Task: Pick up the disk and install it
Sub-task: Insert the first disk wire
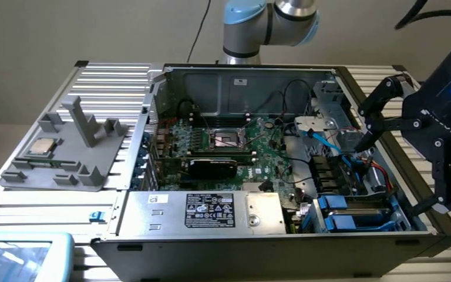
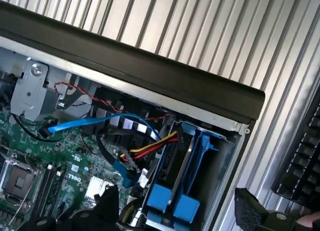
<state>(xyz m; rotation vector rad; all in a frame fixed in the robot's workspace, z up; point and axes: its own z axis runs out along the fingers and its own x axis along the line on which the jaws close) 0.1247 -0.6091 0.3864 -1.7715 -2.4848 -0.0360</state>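
Two bright blue carrier frames (image 1: 339,212) sit side by side in the drive bay at the front corner of the open computer case (image 1: 241,73), on the exterior view's right. They are the part of the disk I can see; its metal body is hidden inside the bay. The wrist view looks down on the same blue carriers (image 2: 192,146), with red, yellow and black wires beside them. My gripper (image 1: 394,176) hangs just above this bay with its jaws spread wide and nothing between them. In the wrist view my gripper (image 2: 178,206) straddles the carriers, and both black fingertips show.
A grey labelled power-supply box (image 1: 202,211) lies along the case front. The motherboard (image 1: 241,147) and a blue cable (image 2: 90,123) fill the middle. On the exterior view's left, a grey fixture (image 1: 69,153) holds a silver chip (image 1: 41,148). A keyboard (image 2: 300,161) lies outside the case.
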